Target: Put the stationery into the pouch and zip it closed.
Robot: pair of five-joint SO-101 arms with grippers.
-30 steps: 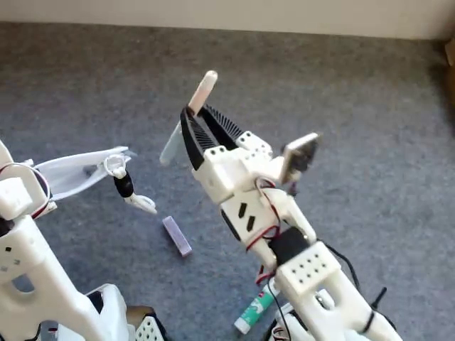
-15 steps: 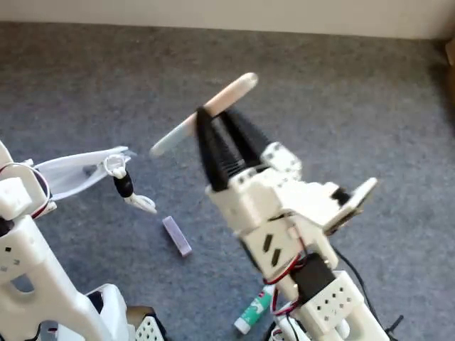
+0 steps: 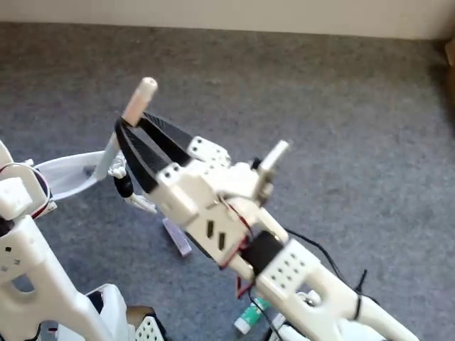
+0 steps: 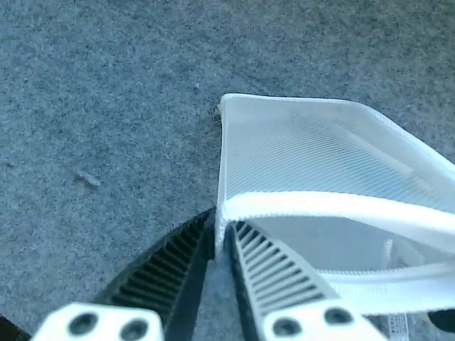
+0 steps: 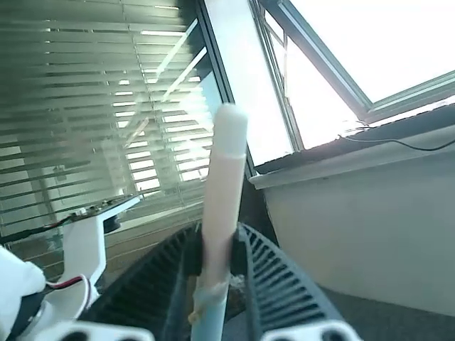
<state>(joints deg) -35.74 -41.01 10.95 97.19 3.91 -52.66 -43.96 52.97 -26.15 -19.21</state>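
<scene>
A white mesh pouch hangs over the grey carpet at the left, its mouth held open. My left gripper is shut on the pouch's rim. In the middle of the high view my right gripper is shut on a pen with a pale pink cap and a light blue barrel. The pen hangs tilted, its lower end over the pouch's open end. A purple eraser lies partly under the right arm. Near the front edge a green and white glue stick lies beside the arm's base.
The pouch's zip pull, a black cord with a white tag, hangs by the pouch's mouth. The left arm's white body stands at the lower left. Open carpet stretches to the back and right.
The right arm has swung left with the pen, which still points up to the right, its lower end now over the pouch's mouth. The left arm and pouch have kept still.
</scene>
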